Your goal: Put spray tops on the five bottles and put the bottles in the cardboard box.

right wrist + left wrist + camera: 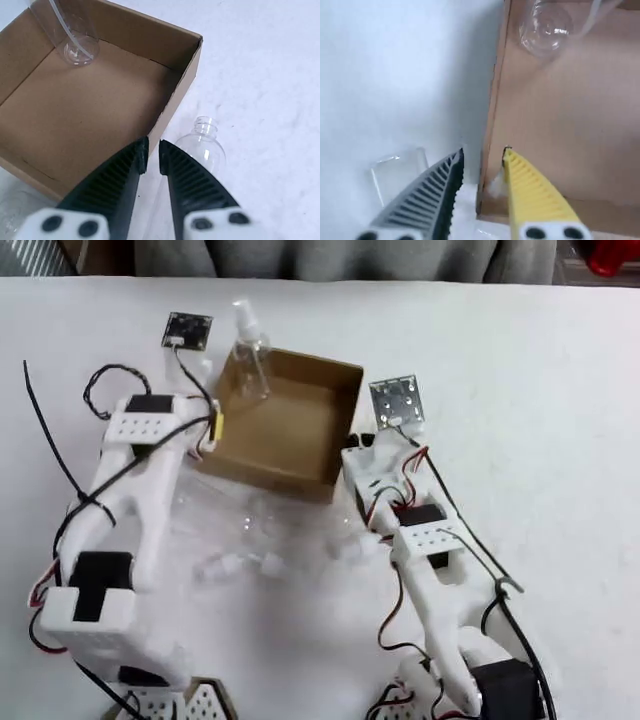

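While the left tool [482, 154] sits astride one wall of the cardboard box [560, 125], its black finger [435, 195] lies outside the wall and its yellow finger [530, 195] inside. The tool is released: a gap shows between the black finger and the cardboard, and it grips nothing. Just beside the black finger, on the white desk [395, 75], lies a clear plastic piece [400, 172]. Ahead of the yellow finger, at the far end of the box floor, stands the capped bottle [545, 30], spray top on (the one bottle boxed so far).

The right tool [152, 150] hangs over the opposite wall of the box with its two fingers clenched to a narrow slit, nothing between them. Just beside it, outside the box, an open-necked bottle [202, 147] lies on the desk, touching or nearly touching the wall, with no top fitted.

From above, a scatter of clear parts [250, 540] lies on the desk between the two arms, too faint to count. Beyond the left tool lies one black board [187, 330]; beyond the right tool lies one silver board [397, 400], both wired.
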Action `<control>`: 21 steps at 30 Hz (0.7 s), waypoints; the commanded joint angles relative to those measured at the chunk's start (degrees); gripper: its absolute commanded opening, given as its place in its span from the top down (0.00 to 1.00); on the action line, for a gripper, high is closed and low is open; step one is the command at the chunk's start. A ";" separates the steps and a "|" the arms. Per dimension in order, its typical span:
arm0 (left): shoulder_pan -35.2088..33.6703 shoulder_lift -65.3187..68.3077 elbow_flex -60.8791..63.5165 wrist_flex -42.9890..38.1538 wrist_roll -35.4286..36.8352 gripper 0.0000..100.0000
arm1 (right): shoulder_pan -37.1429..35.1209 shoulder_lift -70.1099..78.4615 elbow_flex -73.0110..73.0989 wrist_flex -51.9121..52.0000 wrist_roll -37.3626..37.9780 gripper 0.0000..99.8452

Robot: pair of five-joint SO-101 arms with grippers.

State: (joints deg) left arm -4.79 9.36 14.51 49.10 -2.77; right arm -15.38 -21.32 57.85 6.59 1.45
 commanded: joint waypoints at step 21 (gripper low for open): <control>5.41 -0.92 -0.18 17.76 -0.26 0.87 | 0.66 -0.22 -2.90 0.57 0.18 0.98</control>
State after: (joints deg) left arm -1.89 9.36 14.86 63.43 -2.59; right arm -15.38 -21.32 57.85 6.59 1.45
